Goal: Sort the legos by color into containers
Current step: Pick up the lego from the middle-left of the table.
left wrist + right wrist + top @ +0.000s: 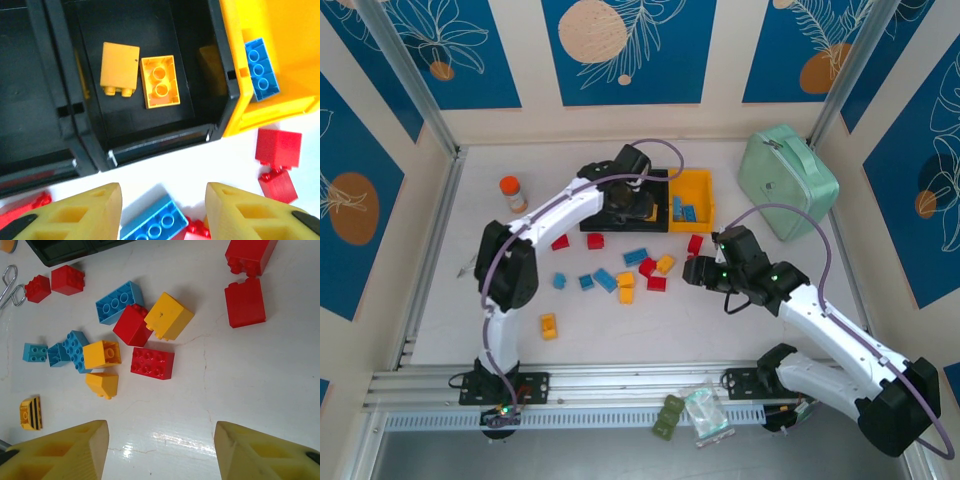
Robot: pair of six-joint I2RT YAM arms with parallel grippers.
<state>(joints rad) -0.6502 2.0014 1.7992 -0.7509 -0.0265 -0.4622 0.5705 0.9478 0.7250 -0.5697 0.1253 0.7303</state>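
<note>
Ahead of the left gripper lie two yellow legos

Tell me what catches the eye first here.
A scatter of red, blue and yellow legos litters mid-table. The left pincer hovers open near the middle black bin, which holds two yellow bricks; the yellow bin beside it holds blue bricks. A mint-green case sits far right.

Leftmost black bin — cut by edge; blue brick — clipped below.
</note>
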